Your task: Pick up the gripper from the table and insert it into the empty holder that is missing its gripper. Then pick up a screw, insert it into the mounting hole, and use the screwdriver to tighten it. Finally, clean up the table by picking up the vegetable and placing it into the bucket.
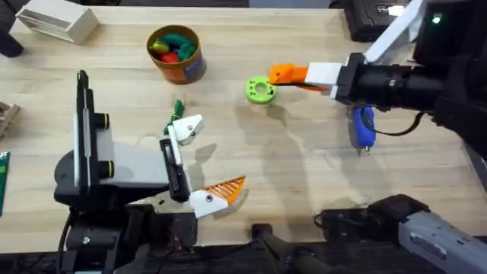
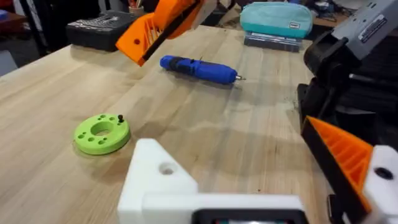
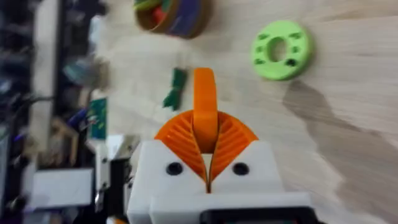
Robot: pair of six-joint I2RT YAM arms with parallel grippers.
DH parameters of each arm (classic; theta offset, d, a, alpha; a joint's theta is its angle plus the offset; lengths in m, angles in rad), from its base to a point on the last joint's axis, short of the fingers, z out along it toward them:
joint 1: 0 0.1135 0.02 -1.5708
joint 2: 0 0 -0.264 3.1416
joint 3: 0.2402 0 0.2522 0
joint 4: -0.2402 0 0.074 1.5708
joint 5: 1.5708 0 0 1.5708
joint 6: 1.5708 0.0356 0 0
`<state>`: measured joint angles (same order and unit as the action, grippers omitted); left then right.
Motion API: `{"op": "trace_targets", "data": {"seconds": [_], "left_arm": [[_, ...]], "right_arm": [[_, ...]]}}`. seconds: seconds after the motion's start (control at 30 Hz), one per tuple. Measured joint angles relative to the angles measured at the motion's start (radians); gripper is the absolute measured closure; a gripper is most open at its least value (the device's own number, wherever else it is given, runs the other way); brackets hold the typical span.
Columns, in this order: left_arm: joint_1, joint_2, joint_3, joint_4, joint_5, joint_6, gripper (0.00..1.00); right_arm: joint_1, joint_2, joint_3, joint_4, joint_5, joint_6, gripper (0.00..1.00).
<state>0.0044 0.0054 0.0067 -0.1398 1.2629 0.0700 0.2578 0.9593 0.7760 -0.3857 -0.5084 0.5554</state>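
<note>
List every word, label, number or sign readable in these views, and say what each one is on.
No text can be read here.
Bucket: bluish label, print too blurred to read.
Teal case at the table's far end: small white tag, too small to read.
Black box: pale markings on its lid, illegible.
Green board at the table's edge: no legible marking.
Screwdriver: no visible lettering.

One screwdriver (image 1: pixel 364 125), one bucket (image 1: pixel 176 52)
</note>
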Motion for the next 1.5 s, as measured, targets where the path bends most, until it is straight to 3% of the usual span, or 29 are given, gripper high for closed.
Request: {"op": "trace_targets", "data": {"seconds": [0.27,0.43,0.8,0.97,1.0,1.07,1.5], "left_arm": [[0.0,0.0,0.0,0.0,0.0,0.0,0.014],[0.0,0.0,0.0,0.0,0.0,0.0,0.014],[0.0,0.0,0.0,0.0,0.0,0.0,0.015],[0.0,0.0,0.0,0.0,0.0,0.0,0.015],[0.0,0.0,0.0,0.0,0.0,0.0,0.015],[0.0,0.0,0.0,0.0,0.0,0.0,0.015],[0.0,0.0,0.0,0.0,0.0,0.0,0.015]], "right_arm": [[-0.045,0.125,-0.048,0.16,-0.357,-0.04,0.982],[-0.045,0.24,-0.062,0.346,-0.566,-0.039,0.982],[-0.011,0.393,-0.072,0.516,-0.877,-0.035,0.982],[0.025,0.465,-0.072,0.545,-0.954,-0.022,0.982],[0.058,0.537,-0.073,0.563,-0.992,0.0,0.982],[0.081,0.57,-0.073,0.566,-1.008,0.019,0.982],[0.125,0.682,-0.081,0.664,-1.012,0.152,0.982]]}}
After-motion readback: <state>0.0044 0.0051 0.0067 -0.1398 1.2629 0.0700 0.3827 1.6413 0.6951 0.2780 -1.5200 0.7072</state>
